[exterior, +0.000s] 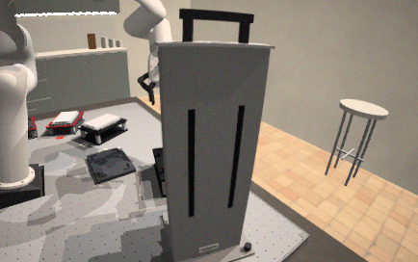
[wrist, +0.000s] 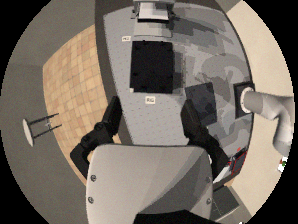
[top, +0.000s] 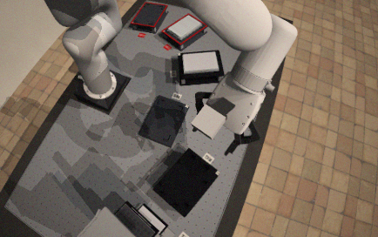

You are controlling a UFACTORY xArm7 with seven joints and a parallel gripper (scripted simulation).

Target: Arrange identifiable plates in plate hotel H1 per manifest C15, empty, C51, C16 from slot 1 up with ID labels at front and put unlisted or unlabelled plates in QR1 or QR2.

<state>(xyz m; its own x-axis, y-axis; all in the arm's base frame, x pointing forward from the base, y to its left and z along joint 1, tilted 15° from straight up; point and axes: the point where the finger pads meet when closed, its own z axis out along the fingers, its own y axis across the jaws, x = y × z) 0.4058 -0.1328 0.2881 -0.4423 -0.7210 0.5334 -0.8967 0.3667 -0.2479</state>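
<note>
The plate hotel H1 [top: 135,220] stands at the near end of the deck; the exterior view shows only its closed grey back [exterior: 212,144], so its slots are hidden. A white plate [top: 200,63] lies on a black nest, which also shows in the exterior view [exterior: 102,123]. Another white plate [top: 185,27] sits in a red-framed quarantine nest. The second red-framed nest [top: 149,14] holds no plate. My gripper [top: 220,120] is open and empty, high above the deck's right side between the plate nest and a large black nest [top: 186,180]. The wrist view shows the open fingers.
A dark flat nest [top: 165,121] lies mid-deck, left of the gripper. The arm's base [top: 101,89] stands at the deck's left. Small deck labels sit beside the stations. A stool [exterior: 358,137] stands on the tiled floor off the deck.
</note>
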